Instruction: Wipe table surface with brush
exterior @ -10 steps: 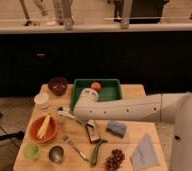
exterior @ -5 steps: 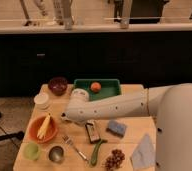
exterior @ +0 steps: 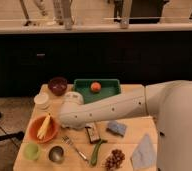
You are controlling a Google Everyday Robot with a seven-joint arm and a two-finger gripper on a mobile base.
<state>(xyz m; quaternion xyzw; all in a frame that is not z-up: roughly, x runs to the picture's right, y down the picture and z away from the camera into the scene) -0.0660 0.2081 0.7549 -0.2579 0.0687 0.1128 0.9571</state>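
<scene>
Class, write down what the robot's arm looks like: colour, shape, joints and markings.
The arm is smooth and white, a thick rounded tube widening to a bulky white shoulder, with a ball-like joint cap. No cables show, but a row of small dark dots runs along the arm. The gripper is at its tip beside the orange bowl.

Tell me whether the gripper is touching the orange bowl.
Cannot tell. In the camera view the gripper, at the arm's tip over the table surface, sits right beside the orange bowl; neither contact nor gap shows.

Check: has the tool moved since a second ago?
Yes. The tool, shut at the arm's tip, has shifted left and nearer the camera, off the front corner of the green tray toward the orange bowl.
</scene>
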